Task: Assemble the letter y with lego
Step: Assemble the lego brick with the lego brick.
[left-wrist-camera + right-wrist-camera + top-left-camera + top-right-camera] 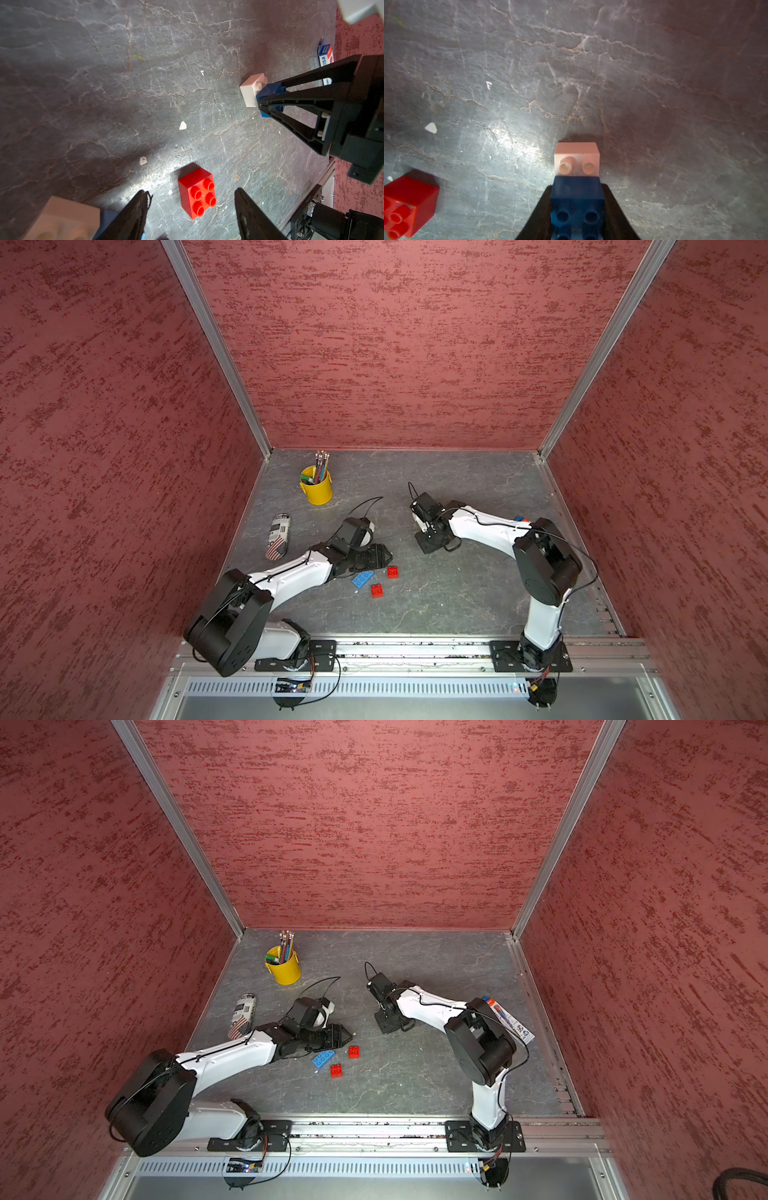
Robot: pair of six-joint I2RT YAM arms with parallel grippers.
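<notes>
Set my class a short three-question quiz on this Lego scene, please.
1. True or false: the two red bricks lie apart on the table.
2. Choose: the right gripper is shut on A) a red brick, B) a blue brick, C) nothing.
3. Fill in: the pencils stand in a ___ cup.

Key: 1 true; 2 B; 3 yellow.
</notes>
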